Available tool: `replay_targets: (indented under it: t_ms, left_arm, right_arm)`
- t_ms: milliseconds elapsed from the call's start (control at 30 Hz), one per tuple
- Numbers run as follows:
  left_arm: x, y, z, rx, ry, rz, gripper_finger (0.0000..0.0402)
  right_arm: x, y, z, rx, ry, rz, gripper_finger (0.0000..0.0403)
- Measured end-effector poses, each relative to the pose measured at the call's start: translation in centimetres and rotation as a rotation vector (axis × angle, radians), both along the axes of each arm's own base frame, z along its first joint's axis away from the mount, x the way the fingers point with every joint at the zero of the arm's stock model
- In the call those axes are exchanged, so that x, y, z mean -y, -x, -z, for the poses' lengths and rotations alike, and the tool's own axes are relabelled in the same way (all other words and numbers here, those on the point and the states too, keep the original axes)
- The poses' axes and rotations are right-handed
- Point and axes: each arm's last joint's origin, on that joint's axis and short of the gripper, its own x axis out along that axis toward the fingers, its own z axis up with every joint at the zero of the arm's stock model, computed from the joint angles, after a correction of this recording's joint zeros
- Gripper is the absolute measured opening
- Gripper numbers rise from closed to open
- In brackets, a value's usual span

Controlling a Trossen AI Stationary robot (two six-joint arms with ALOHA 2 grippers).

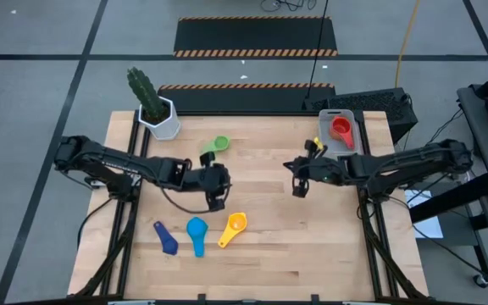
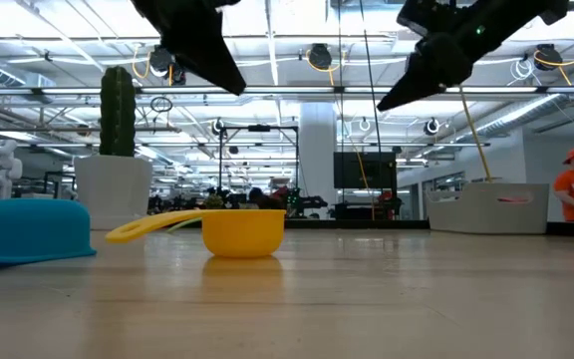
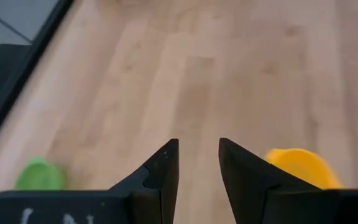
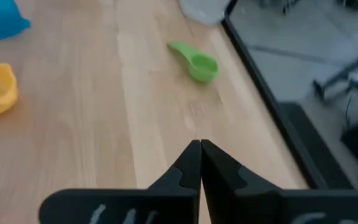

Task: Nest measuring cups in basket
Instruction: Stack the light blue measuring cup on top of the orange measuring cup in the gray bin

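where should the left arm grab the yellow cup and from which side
Probably by its flat handle, coming straight down from above. The yellow cup sits on its base on the table, bowl opening up, and its handle slants out toward the table's front edge, lifted off the wood as the low view shows. The left gripper hovers close by, fingers apart and empty; turning them across the handle's width should suit.
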Motion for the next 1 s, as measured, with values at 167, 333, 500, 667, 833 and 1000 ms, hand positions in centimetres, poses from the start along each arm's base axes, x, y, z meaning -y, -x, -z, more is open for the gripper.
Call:
replay_targets:
  t_ms: [167,333,500,667,833,1000]
  left_arm:
    - [3.2,0.7,0.0,0.017,0.020,0.048,0.0118]
    - [6.3,1.7,-0.1,0.037,0.031,0.092,0.0118]
    - [9.3,2.8,0.3,0.053,0.066,0.098,0.0118]
    - [12.9,3.6,1.8,0.026,0.121,0.138,0.0118]
    - [15.2,3.6,3.5,-0.038,0.196,0.123,0.0118]
    - [16.9,3.5,4.9,-0.159,0.230,0.126,0.0118]
  right_arm:
    - [-0.7,-0.2,-0.8,0.059,0.051,-0.064,0.0002]
    - [-1.2,-0.2,-1.0,0.069,0.065,-0.097,0.0002]
    - [-1.3,-0.2,-1.0,0.062,0.078,-0.111,0.0002]
    - [-1.3,-0.2,-1.0,0.054,0.094,-0.119,0.0002]
    - [-1.3,-0.2,-0.9,0.065,0.052,-0.094,0.0002]
    - [-1.3,-0.2,-0.9,0.089,0.003,-0.064,0.0002]
